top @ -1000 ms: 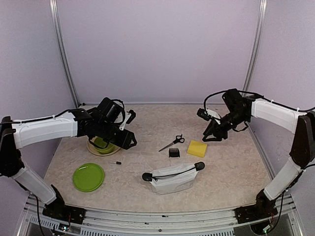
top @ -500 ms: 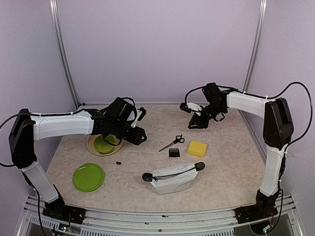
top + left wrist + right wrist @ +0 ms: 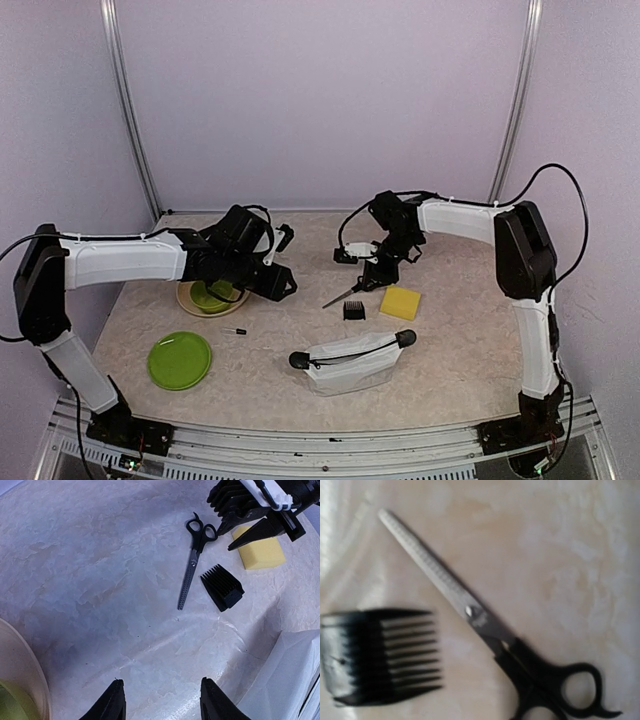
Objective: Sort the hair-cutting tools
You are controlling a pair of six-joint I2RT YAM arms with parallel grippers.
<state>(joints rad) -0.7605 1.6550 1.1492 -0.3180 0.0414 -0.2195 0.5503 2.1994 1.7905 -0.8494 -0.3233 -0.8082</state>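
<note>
With the right hand [image 3: 224, 540] part-open and empty over the scissors [image 3: 192, 567], risks shoving them into the comb guard [image 3: 222, 586] just beside by closing off-centre.

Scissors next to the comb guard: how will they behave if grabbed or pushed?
The scissors lie flat and closed on the table, so a push would probably slide or pivot them, not roll them. The thin steel blades look stiff but sit low, likely hard to get fingers under; the black handle loops seem thicker.

Overhead view spans the table [image 3: 480, 350]; both wrist views look down, sharing scissors [image 3: 191, 567] and comb guard [image 3: 222, 586].
</note>
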